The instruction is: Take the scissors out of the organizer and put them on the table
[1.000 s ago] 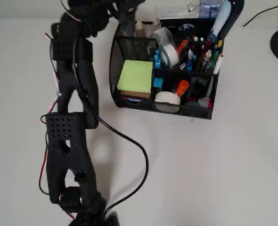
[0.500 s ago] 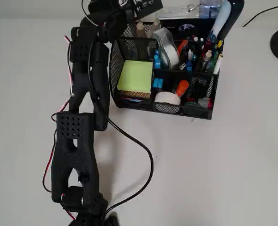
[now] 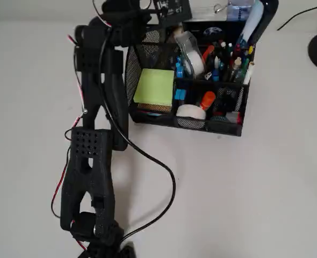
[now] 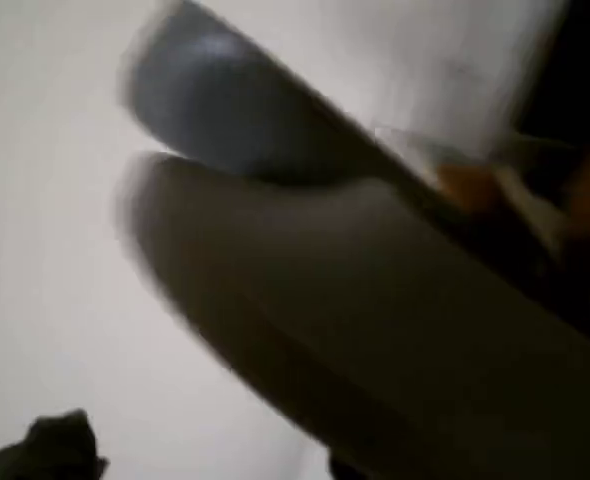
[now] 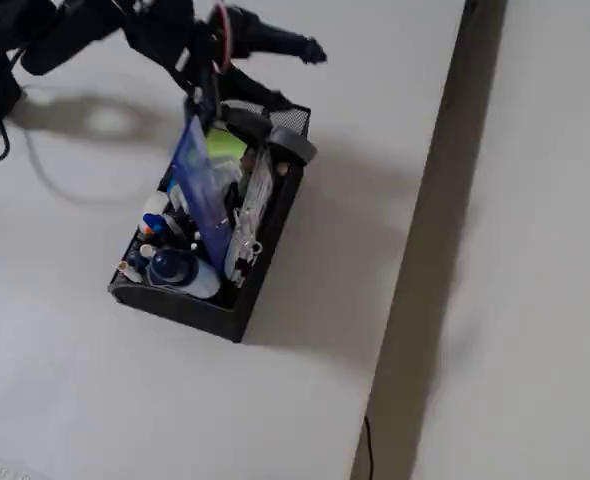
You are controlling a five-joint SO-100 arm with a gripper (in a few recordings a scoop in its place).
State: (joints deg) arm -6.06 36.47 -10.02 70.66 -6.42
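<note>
Scissors not clearly made out among the organizer's point(image 3: 201, 115) crowded contents, organizer standing on the table point(image 3: 244, 193), green sticky notes point(image 3: 154, 86) in its front left section in the overhead view, gripper point(image 5: 275, 75) over its back corner, jaw state unclear, wrist view blurred.

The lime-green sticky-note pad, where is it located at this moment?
In the overhead view the sticky-note pad lies in the left compartment of the organizer, just right of the arm's black link and left of the tape roll.
</note>
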